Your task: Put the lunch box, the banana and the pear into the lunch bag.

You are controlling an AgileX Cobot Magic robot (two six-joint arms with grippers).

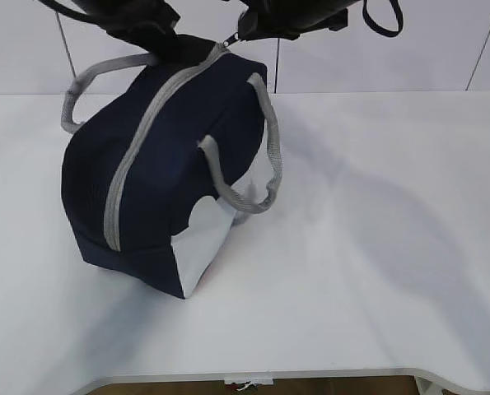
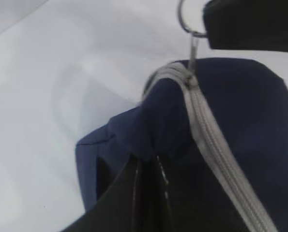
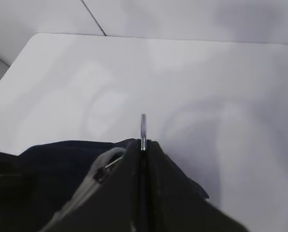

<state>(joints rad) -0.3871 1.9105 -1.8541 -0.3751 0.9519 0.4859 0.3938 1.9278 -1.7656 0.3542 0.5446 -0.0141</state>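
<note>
On the left half of the white table (image 1: 376, 247) sits the zipped lunch bag (image 1: 170, 173). At its far end, the left gripper (image 2: 148, 193) pinches the navy fabric; the right gripper (image 3: 143, 145) clamps the zipper's pull ring (image 3: 143, 126).

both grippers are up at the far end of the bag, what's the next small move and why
Probably the right gripper, shut on the zipper pull ring, should draw it along the grey zipper, while the left gripper pinches the lunch bag fabric at that end. The zipper looks fully closed, so nothing can go in.
</note>
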